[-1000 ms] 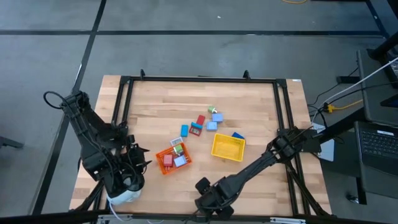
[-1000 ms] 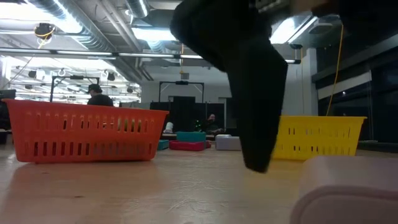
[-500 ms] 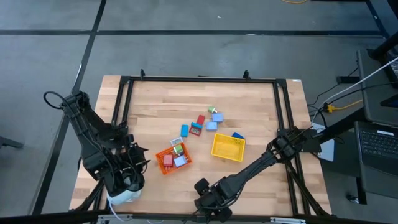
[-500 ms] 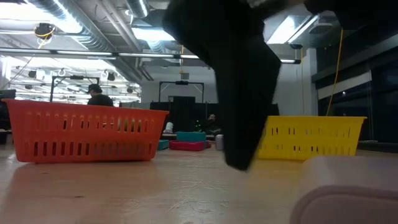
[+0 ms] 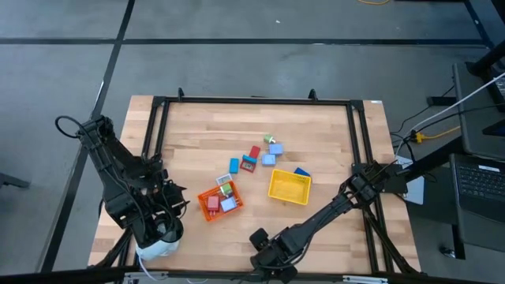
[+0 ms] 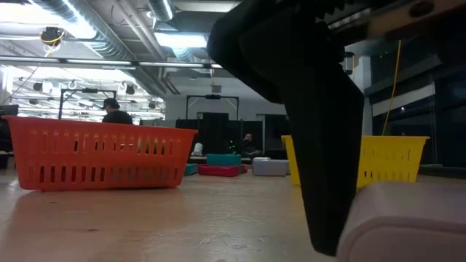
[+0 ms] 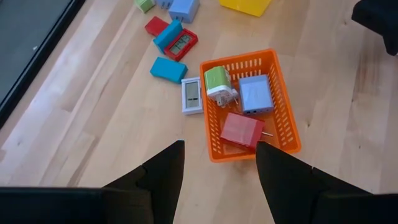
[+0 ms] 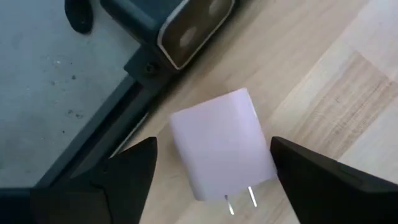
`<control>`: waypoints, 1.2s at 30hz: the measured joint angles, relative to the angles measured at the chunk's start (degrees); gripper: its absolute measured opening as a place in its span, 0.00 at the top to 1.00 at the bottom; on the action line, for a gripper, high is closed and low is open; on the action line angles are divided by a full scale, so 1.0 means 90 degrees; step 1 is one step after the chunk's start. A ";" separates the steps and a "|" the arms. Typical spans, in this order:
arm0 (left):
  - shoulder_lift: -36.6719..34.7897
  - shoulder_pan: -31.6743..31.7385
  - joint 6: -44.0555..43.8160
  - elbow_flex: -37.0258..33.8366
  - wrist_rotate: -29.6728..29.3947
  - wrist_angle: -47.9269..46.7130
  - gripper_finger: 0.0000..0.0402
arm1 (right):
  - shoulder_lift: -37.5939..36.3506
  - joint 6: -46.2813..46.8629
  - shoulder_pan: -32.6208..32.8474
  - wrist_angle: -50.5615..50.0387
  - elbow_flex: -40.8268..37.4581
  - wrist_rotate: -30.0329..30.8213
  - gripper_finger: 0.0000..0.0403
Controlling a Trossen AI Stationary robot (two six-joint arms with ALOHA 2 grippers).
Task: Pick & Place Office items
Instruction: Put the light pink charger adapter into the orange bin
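Observation:
A white plug block point(image 8: 219, 148) lies flat on the table close to its near edge, prongs showing; in the low view it is the pale block point(image 6: 408, 225). My right gripper point(image 8: 214, 144) point(image 5: 267, 254) points down over it, open, one finger on each side and apart from it. The other office items are small coloured blocks: three sit in the orange tray point(image 5: 218, 201), and several lie loose point(image 5: 254, 158) at mid-table. My left gripper point(image 7: 221, 147) point(image 5: 166, 214) hangs open above the table's near left, looking at the orange tray point(image 7: 283, 106).
The yellow tray point(image 5: 289, 186) stands right of the orange one. A white cylinder point(image 5: 158, 247) sits at the near left corner under the left arm. A grey camera housing point(image 8: 186, 25) and the dark frame rail lie just beyond the plug block at the near edge.
My right gripper has sunk a little toward the white plug block at the near edge, still open; in the low view its dark finger now hangs lower, beside the block. Nothing else has moved.

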 joint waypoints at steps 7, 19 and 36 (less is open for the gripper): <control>0.0000 0.0000 -0.0210 0.0000 0.0039 -0.0004 0.52 | 0.0000 0.0000 0.0000 0.0097 0.0000 0.0018 0.43; 0.0000 0.0000 -0.0328 0.0000 0.0104 -0.0007 0.52 | -0.0017 0.0143 -0.0143 0.0060 0.0006 0.0462 0.49; 0.0000 0.0000 -0.0375 0.0000 0.0109 -0.0031 0.52 | -0.0913 -0.0003 -0.1667 0.0620 0.0229 0.1201 0.51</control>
